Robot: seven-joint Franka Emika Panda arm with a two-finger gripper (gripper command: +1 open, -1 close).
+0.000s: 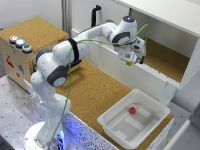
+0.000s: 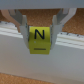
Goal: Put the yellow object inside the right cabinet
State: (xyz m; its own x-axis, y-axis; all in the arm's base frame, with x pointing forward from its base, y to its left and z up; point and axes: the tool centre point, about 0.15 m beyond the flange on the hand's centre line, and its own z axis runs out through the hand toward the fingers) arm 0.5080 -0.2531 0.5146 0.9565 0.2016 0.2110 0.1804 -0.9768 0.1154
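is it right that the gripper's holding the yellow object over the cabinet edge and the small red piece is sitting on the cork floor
Not quite. The small red piece lies in the white tray, not on the cork floor, as the exterior view shows. The rest holds: the gripper grips the yellow object at the right cabinet edge.

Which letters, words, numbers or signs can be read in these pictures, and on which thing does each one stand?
"N": black letter on the yellow object, held between the fingers in the wrist view.
Below the "N" there is a small plain dark line, like an underline.
Red and blue marks on the side of the cork-covered box in the exterior view: too small to read.
Nothing else is readable.
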